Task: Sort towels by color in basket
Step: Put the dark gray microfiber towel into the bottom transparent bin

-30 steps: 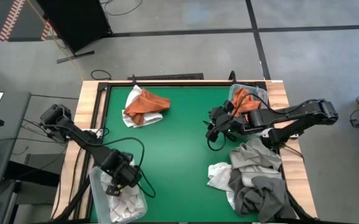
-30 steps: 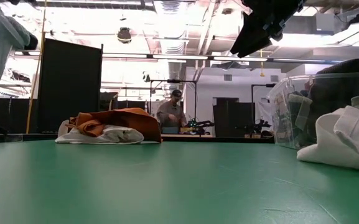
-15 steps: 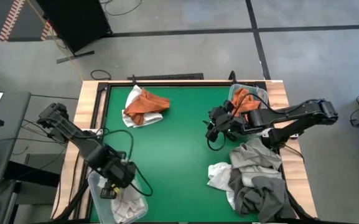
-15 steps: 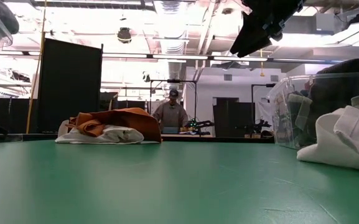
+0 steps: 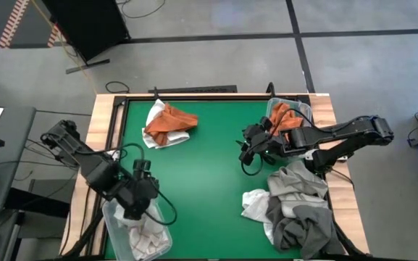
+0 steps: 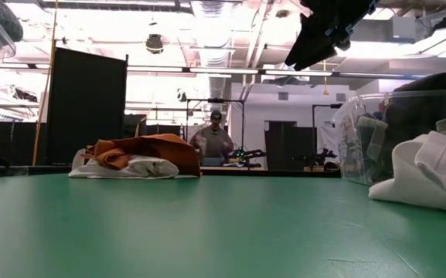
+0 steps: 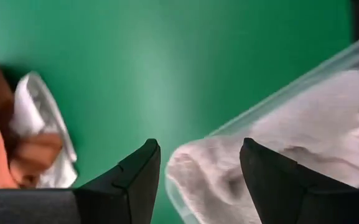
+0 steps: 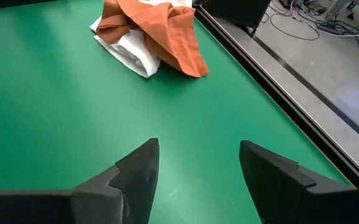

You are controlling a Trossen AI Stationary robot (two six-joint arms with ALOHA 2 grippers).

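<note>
left gripper (image 5: 142, 190): fingers spread, empty, above clear bin's (image 5: 114, 230) rim, likely clearing it after dropping white cloth | white towels (image 5: 149, 233): inside that bin, just below gripper | right gripper (image 5: 251, 147): spread, empty, waiting far across from bin | orange-white pile (image 5: 166, 123): well beyond bin, unsorted

Green worktop (image 5: 209, 167) w/ pale wood edging, on a grey concrete floor (image 5: 216, 65) crossed by dark lines. Black panel (image 5: 85, 25) stands on the floor beyond the far-left corner — cables (image 5: 142, 7) loop nearby. Low view: person (image 6: 213, 140) at a bench in the background, black screen (image 6: 86, 104) at left, bright ceiling lights (image 6: 207, 38) and pipes overhead.
</note>
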